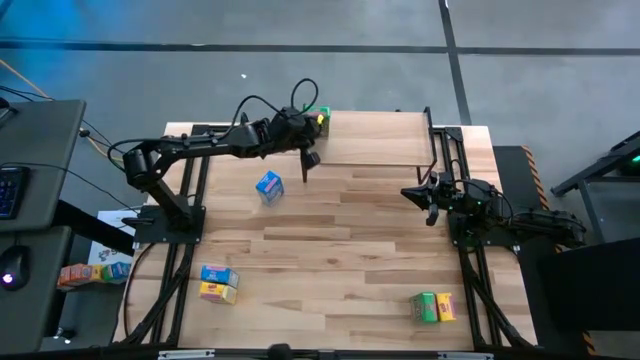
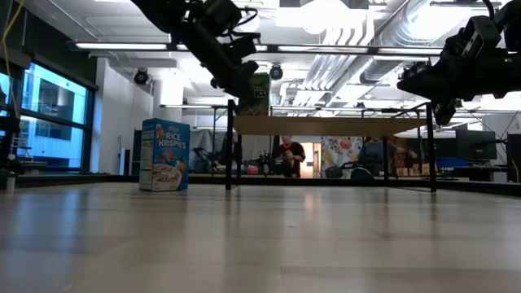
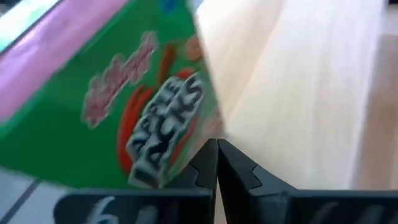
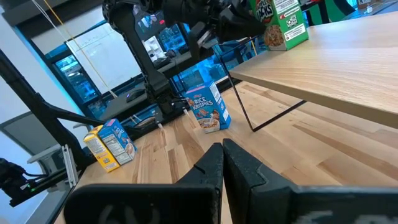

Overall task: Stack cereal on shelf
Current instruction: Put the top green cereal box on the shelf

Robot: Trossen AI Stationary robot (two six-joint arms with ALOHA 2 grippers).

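Nearest you, a yellow-and-blue cereal pair (image 1: pixel 218 283) and a green-and-yellow pair (image 1: pixel 433 307) lay near the table's (image 1: pixel 350 260) front corners. Your right gripper (image 1: pixel 428 195), fingers pressed together, hung by the right edge. Your left gripper (image 1: pixel 308 150), also closed and empty, was just beside the green box (image 1: pixel 322 118) on the shelf's (image 1: pixel 375 140) left end, the blue box (image 1: pixel 268 186) standing below on the table.

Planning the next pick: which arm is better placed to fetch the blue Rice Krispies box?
Left. The left gripper is at the shelf beside the green box, close to the blue box. The right gripper hangs farther off.

Overhead, tabletop-level, two wrist views — shelf (image 1: pixel 375 138) shared.
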